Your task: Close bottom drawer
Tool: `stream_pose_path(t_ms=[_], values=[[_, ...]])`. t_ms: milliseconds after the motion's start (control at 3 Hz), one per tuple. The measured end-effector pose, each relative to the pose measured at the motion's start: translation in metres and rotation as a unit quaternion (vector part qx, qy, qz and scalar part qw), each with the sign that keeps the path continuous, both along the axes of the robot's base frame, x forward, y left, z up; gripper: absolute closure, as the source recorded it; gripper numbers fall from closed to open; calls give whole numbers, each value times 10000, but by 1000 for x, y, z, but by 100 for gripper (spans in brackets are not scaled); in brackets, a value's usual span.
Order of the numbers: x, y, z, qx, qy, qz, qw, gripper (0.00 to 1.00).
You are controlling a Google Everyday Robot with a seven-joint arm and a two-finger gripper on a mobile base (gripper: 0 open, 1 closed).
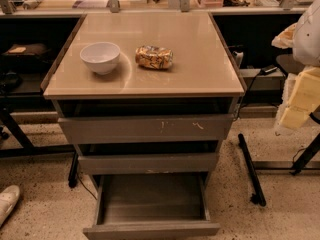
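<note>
Gripper at the right edge, bottom drawer (151,207) open.

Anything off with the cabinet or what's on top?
The bottom drawer is pulled far out and is empty. The widest drawer front has pale scratches. The bowl and snack bag sit tidy on the cabinet top. The gripper hangs at the right edge, apart from it.

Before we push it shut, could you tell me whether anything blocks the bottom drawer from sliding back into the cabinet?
Nothing visible does: the bottom drawer stands pulled out with a bare inside. The pincer hangs at the right edge, apart from it; only a low black bar lies between them.
</note>
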State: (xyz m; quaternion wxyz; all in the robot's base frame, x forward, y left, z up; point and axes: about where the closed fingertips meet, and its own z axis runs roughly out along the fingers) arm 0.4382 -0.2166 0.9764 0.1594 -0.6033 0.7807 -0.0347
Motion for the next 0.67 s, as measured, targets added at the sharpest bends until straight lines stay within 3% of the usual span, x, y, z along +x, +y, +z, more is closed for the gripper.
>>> stream_pose_path(t_ms=[333,667], values=[[-2,0,-3,28,-32,10,10000,0],[-15,4,-35,188,1,136,9997,0]])
